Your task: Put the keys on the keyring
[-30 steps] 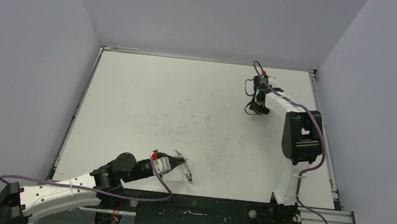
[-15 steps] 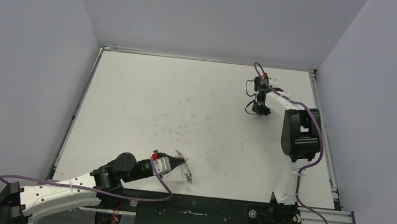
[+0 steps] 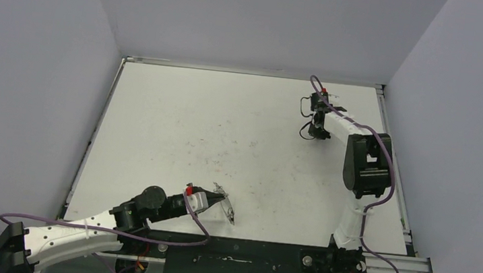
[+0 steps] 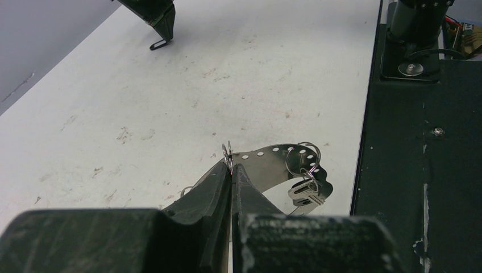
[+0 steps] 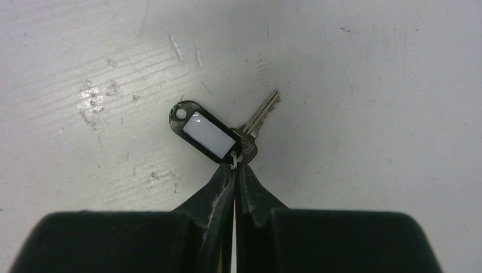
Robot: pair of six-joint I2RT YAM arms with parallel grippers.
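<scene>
Far right on the scuffed white counter (image 3: 213, 120), the right hand (image 5: 234, 166) is pinched fully shut on the tiny ring of the keys (image 5: 258, 120): one flat silver key plus a glossy black oblong tag (image 5: 206, 132) with a white insert, apparently lying flat. The top view shows only a dark speck there. Near the front edge, the left hand (image 4: 230, 169) is clamped closed on the keyring (image 4: 273, 162), a thin silvery curved band carrying small silver rings (image 4: 301, 156). Only the wrist view shows its punched holes.
</scene>
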